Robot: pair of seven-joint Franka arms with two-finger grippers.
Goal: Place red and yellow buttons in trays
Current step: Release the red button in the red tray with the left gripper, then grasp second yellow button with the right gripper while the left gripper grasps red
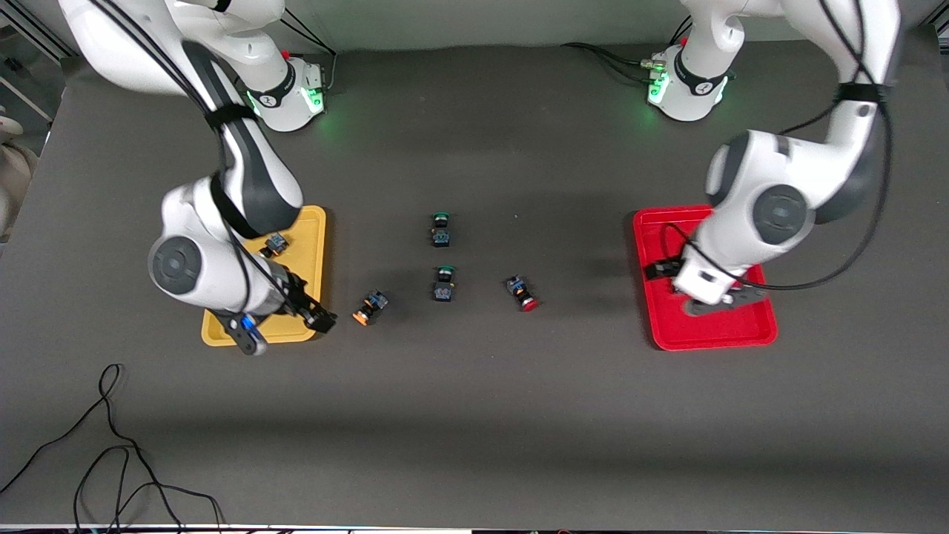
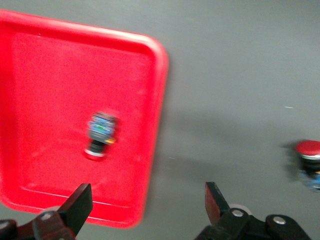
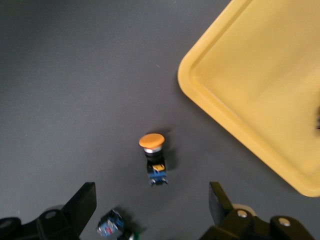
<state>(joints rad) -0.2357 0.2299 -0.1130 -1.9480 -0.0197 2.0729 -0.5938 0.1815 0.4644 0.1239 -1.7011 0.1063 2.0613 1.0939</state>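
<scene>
The yellow tray [image 1: 311,237] lies toward the right arm's end and holds one button [image 1: 276,243], its cap hidden by the arm. My right gripper [image 1: 285,330] hangs open and empty over that tray's corner nearest the front camera. A yellow-capped button [image 1: 370,308] lies on the table beside it, and in the right wrist view [image 3: 154,155] it is apart from the open gripper [image 3: 150,200]. The red tray [image 1: 712,334] lies toward the left arm's end. My left gripper [image 1: 723,302] is open over it. A red-capped button [image 2: 101,135] lies in that tray [image 2: 50,75]. Another red button [image 1: 522,292] lies on the table.
Two green-capped buttons [image 1: 440,228] [image 1: 443,283] lie mid-table, one nearer the front camera than the other. Black cables [image 1: 111,445] trail along the table edge nearest the front camera, toward the right arm's end. The rest of the table is bare dark mat.
</scene>
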